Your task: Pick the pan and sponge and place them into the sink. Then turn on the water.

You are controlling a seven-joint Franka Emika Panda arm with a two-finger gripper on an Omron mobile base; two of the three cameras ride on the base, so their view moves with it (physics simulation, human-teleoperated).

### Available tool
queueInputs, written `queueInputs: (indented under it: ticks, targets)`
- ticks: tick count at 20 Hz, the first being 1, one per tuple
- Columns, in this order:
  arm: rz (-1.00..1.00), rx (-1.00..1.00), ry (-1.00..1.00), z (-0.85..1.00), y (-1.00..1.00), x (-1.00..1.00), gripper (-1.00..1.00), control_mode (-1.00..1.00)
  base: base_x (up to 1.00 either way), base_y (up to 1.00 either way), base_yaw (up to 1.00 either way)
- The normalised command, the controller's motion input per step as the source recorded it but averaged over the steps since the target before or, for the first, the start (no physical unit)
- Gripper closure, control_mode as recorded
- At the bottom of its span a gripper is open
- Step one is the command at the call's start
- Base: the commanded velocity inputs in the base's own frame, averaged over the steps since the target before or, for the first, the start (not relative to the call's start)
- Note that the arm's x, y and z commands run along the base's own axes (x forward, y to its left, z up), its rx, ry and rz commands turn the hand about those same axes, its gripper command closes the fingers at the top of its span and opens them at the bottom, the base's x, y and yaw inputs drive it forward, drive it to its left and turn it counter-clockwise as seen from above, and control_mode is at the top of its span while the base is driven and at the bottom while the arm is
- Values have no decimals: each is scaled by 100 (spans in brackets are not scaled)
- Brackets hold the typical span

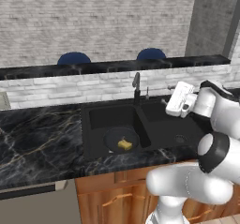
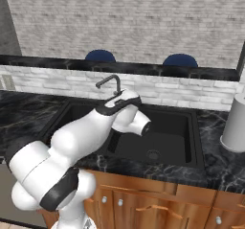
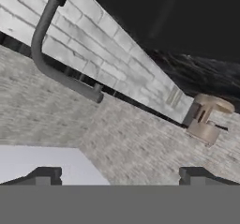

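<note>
The dark round pan [image 1: 115, 138] lies on the floor of the left basin of the black sink [image 1: 161, 127], and the small yellow sponge [image 1: 124, 145] rests inside the pan. My gripper [image 3: 121, 175] is open, its dark tips wide apart with nothing between them. Its white hand [image 1: 179, 99] hovers above the right basin, just right of the slim dark faucet [image 1: 136, 88]. In the rolled hand view the curved faucet [image 3: 51, 68] crosses the upper left. My arm hides the left basin in the right base view, where the right basin [image 2: 165, 130] lies bare. No water stream is in view.
A low white brick backsplash [image 1: 70, 89] with a dark ledge runs behind the sink, with two blue stools [image 1: 74, 58] beyond it. A pale cylinder [image 2: 234, 125] stands on the counter right of the sink. A tan object [image 3: 206, 120] shows against the brick.
</note>
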Motion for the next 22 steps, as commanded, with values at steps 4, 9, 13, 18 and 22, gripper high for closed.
queueInputs:
  ticks: [4, 9, 13, 18, 22]
  targets:
    - [0, 26, 26, -27, -28, 39, -100, -100, 0, 0, 0]
    - [0, 20, 21, -28, -2, 47, -100, -100, 0, 0, 0]
    - [0, 7, 17, -28, 0, 48, -100, -100, 0, 0, 0]
    - [0, 11, 5, -21, -5, 32, -100, -100, 0, 0, 0]
    - [0, 9, 5, -10, -1, 45, -100, -100, 0, 0, 0]
